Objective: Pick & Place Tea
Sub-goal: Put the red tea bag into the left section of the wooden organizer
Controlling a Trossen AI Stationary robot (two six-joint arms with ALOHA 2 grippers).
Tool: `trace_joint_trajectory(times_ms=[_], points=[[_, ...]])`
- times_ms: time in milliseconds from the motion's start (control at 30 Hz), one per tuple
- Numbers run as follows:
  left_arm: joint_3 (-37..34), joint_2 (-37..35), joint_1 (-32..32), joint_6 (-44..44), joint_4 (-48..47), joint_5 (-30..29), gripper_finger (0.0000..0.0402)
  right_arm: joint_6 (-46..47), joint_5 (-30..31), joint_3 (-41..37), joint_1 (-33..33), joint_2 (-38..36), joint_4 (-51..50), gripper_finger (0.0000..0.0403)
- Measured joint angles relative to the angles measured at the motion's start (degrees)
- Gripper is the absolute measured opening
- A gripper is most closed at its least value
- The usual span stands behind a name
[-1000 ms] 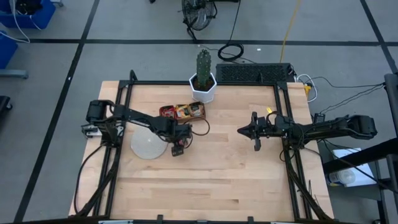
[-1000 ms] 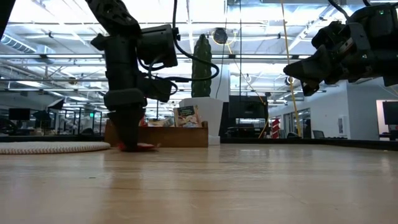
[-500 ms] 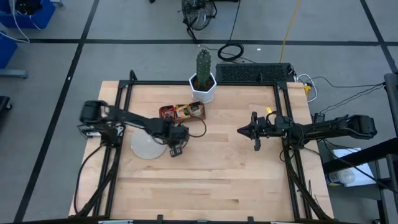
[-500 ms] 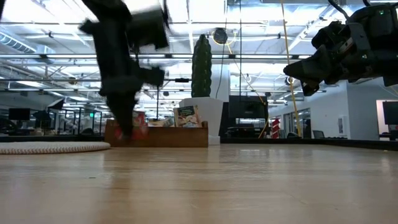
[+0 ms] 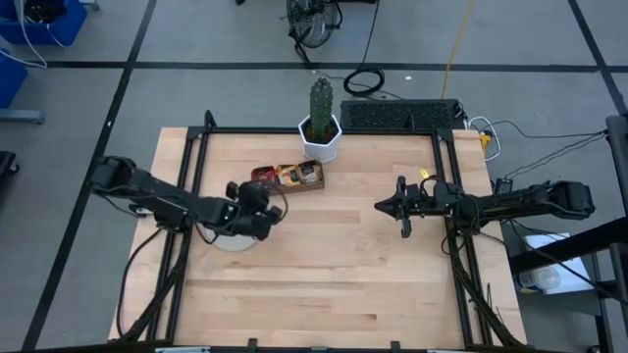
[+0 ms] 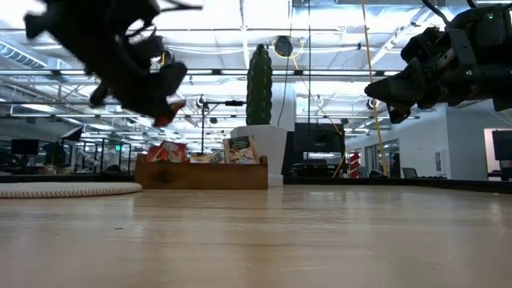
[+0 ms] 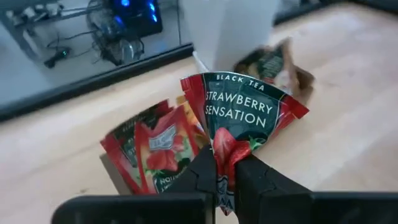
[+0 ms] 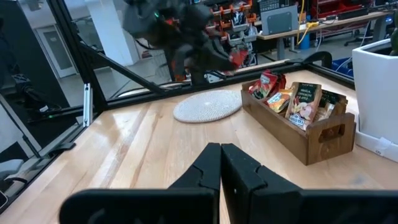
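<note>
Even overhead light, soft shadows; motion blur on the left arm.

High view evenly lit, desk [image 5: 334, 255] pale, shadows faint. Low view backlit by bright ceiling strips: left arm [image 6: 120, 56] a smeared dark silhouette, right arm [image 6: 448, 64] dark but crisp, near desk surface out of focus. Left wrist view: held sachet [image 7: 245, 118] sharp enough to read, background blurred. Right wrist view: far arm [image 8: 180, 31] smeared, wooden tray [image 8: 305, 127] fairly sharp.

tea: your red-and-green sachet [image 7: 249, 118] hangs upright, pinched at its lower edge, off the table; other sachets [image 7: 155, 149] stand in the tray
</note>
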Motion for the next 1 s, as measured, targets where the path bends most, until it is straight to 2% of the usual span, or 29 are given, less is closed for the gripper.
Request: trace_joint_trajectory(times_ms=[100,233,533,833,1000], points=[[-6.76,0.57,1.51,-1.10,12.26,-2.07,0.0029,0.02,0.00,0.00,0.02,0.00,-0.04,0.0000],[-12.43,0.50,4.55,-0.06,23.31,-1.79,0.0043,0.01,0.00,0.00,0.00,0.00,-0.01,0.0000],[-14.90,0.47,8.83,0.40,25.06,1.06,0.0026,0.01,0.00,0.00,0.02,0.00,-0.04,0.0000],[-14.90,0.45,12.20,2.82,24.98,6.42,0.0135,0.02,0.00,0.00,0.02,0.00,-0.03,0.0000],[-14.90,0.43,12.68,2.80,24.98,6.97,0.0176,0.00,0.00,0.00,0.00,0.00,-0.04,0.0000]])
